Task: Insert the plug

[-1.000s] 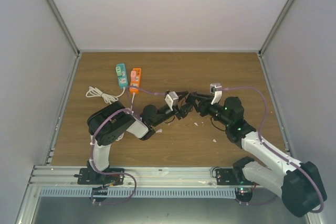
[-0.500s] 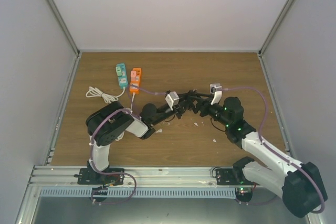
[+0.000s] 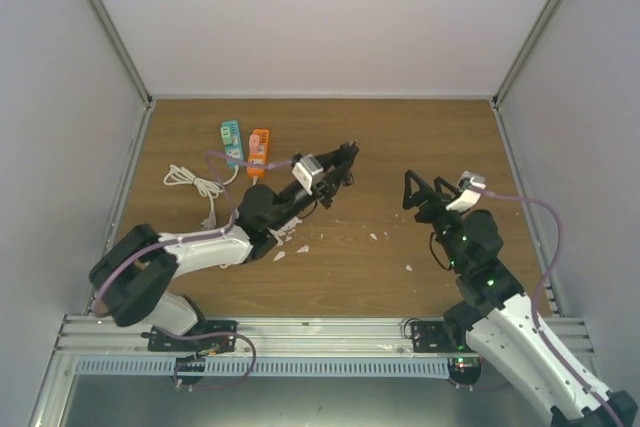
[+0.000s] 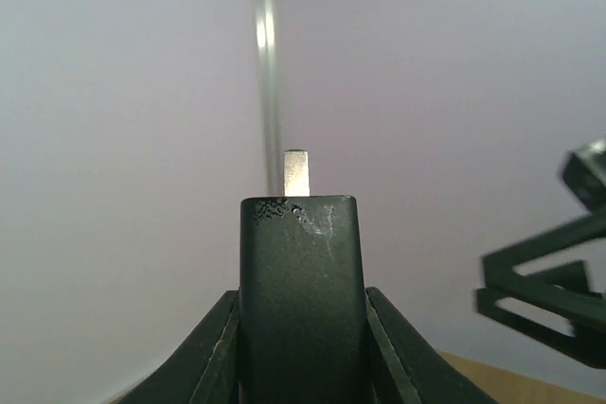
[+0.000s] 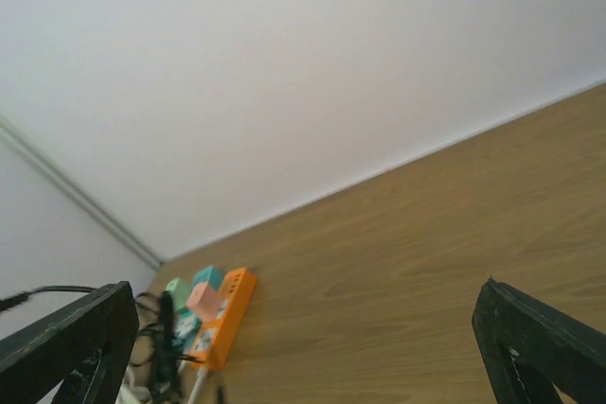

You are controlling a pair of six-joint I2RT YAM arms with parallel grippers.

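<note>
A black plug (image 4: pixel 301 272) with a metal prong (image 4: pixel 296 173) sticking out of its top fills the left wrist view. My left gripper (image 4: pixel 301 302) is shut on the plug, one finger against each side. From above, that gripper (image 3: pixel 338 163) hangs over the table's middle, right of the orange power strip (image 3: pixel 259 151) and the teal power strip (image 3: pixel 232 143). My right gripper (image 3: pixel 420 187) stands open and empty further right. Its wrist view shows the orange strip (image 5: pixel 222 319) far off at lower left, between wide-apart fingers (image 5: pixel 66 347).
A coiled white cable (image 3: pixel 195 184) lies left of the strips. Small white scraps (image 3: pixel 300 247) dot the wooden table (image 3: pixel 420 137) near the front middle. Grey walls close in the back and both sides.
The two grippers, close together at mid-table a second ago, have parted. The right one opened and drew back to the right. The left one closed on the plug and swung left.
</note>
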